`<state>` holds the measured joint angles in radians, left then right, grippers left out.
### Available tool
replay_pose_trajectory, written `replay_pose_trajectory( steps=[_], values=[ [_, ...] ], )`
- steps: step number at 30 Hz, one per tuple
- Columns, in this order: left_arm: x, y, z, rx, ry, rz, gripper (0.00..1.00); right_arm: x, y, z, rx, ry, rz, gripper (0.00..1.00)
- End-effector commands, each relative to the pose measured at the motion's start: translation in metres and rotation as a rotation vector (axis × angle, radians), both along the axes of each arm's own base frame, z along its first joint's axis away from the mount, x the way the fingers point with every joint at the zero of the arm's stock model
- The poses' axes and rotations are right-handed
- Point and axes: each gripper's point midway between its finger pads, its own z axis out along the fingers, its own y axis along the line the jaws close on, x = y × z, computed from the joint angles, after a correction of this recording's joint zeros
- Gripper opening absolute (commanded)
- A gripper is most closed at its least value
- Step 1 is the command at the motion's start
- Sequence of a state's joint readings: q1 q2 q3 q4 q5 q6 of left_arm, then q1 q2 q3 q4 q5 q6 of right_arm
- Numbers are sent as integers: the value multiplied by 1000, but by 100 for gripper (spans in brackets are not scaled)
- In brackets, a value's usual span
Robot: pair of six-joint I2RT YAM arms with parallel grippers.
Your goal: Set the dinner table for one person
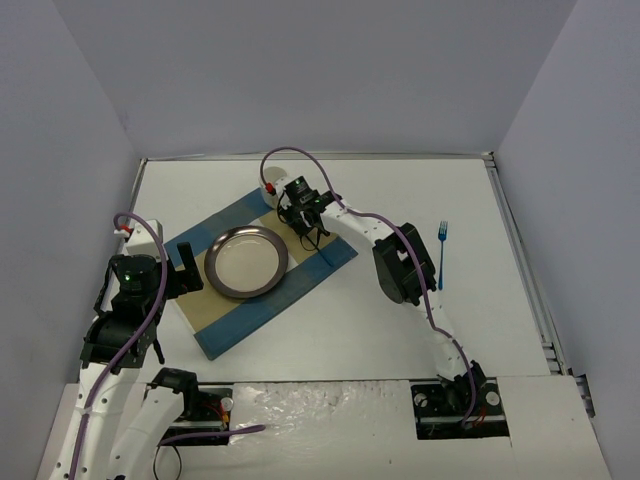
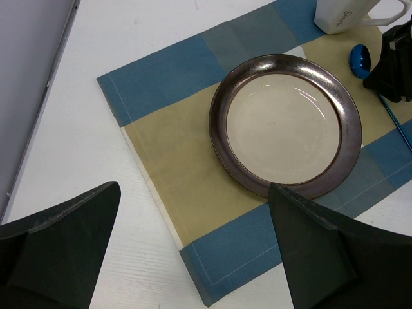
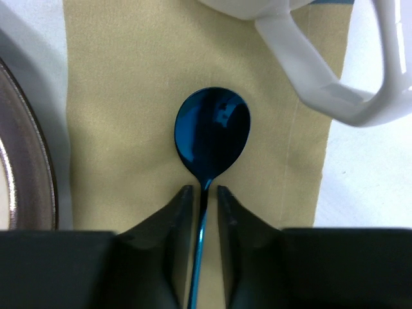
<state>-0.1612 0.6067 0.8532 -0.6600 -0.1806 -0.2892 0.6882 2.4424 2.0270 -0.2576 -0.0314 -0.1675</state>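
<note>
Setting mostly laid: plate (image 1: 246, 262) sits mid placemat (image 1: 240, 315), mat lies angled on left-centre of counter (image 1: 340, 335), the big white top under both arms. Spoon (image 3: 212, 132) lies flat on mat just right of plate, bowl pointing toward mug (image 2: 338, 14), which stands at mat's far corner. Right pincer (image 3: 203, 193) is low over spoon, jaws narrow, one each side of spoon neck with slivers of gap showing, so it looks like no grip. Left pincer (image 2: 193, 188) is wide and empty, hovering above mat's near-left part. Fork (image 1: 441, 255) lies on bare counter well right of mat. Judgement: plate, spoon, mug placed; fork not yet brought beside plate; no knife or napkin in view, so fork is probably the last item
</note>
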Motion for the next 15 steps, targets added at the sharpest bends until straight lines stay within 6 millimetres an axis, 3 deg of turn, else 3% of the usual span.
replay_pose_trajectory(
  steps=[1,7,9,13,15],
  values=[
    [10,0,13,2,-52,-5,97,2,9,49,72,-60,-5,27],
    [9,-1,12,1,-50,-5,97,6,-2,106,127,-135,-58,40],
    [10,-1,12,-2,-49,-4,97,8,-17,118,126,-154,-110,44],
    [10,-1,11,-3,-45,-6,97,7,-67,136,145,-166,-238,54],
    [10,-2,12,-6,-44,-10,97,5,-108,133,143,-149,-322,59]
  ],
)
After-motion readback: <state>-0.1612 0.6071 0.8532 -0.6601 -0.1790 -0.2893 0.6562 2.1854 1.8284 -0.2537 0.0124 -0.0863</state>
